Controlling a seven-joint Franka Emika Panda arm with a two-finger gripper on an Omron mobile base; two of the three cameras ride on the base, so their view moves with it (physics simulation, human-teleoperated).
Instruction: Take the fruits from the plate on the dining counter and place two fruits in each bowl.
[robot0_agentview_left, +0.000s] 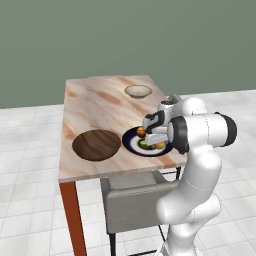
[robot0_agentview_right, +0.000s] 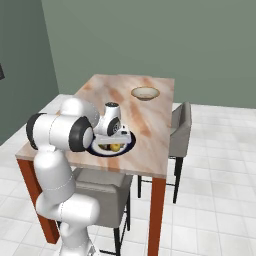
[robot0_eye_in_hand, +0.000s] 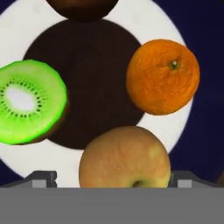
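Hovering low over the plate at the near edge of the counter, gripper spread wide and holding nothing, finger tips standing either side of the yellowish apple. First pick still to come by the look of it: orange, halved kiwi and a dark fruit lying on the plate, wooden bowl just beside it and cream bowl well apart, both apparently unfilled. Next, probably: lower slightly, close on the apple, lift clear without nudging the orange close by.

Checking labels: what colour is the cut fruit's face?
Bright green cut kiwi half, white centre; hand view.
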